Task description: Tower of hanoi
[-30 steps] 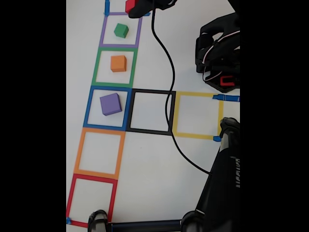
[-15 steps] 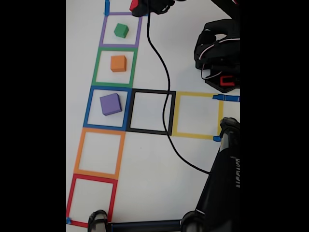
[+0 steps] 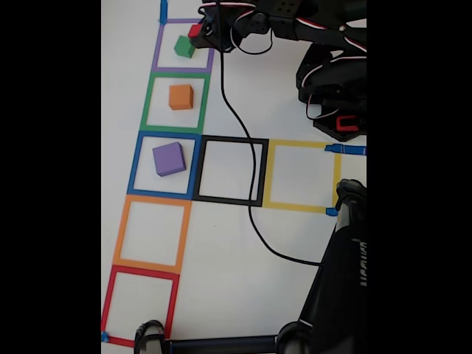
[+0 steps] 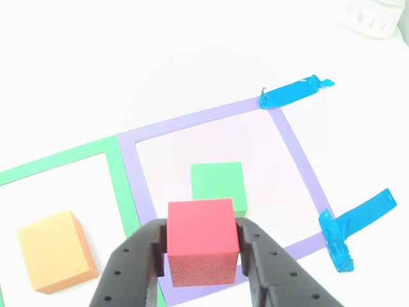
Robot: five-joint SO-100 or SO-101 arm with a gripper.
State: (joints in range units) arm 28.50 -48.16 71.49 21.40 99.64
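My gripper (image 4: 200, 246) is shut on the red cube (image 4: 201, 246) and holds it just above the purple tape square. In the fixed view the gripper (image 3: 198, 32) carries the red cube (image 3: 194, 30) right beside the green cube (image 3: 184, 47). The green cube (image 4: 218, 184) lies inside the purple square, just beyond the red one in the other view. An orange cube (image 3: 181, 96) sits in the green square, also seen as the orange cube (image 4: 56, 250) at lower left. The purple cube (image 3: 169, 158) rests in the blue square.
A black square outline (image 3: 231, 170), a yellow one (image 3: 302, 175), an orange one (image 3: 150, 234) and a red one (image 3: 140, 304) hold nothing. A black cable (image 3: 251, 184) trails across the black square. The arm's base (image 3: 335, 88) stands at the right. Blue tape strips (image 4: 295, 91) mark the purple square's corners.
The arm has swung down from the top edge, bringing the red cube over the purple square beside the green cube. The cable shifted left with it.
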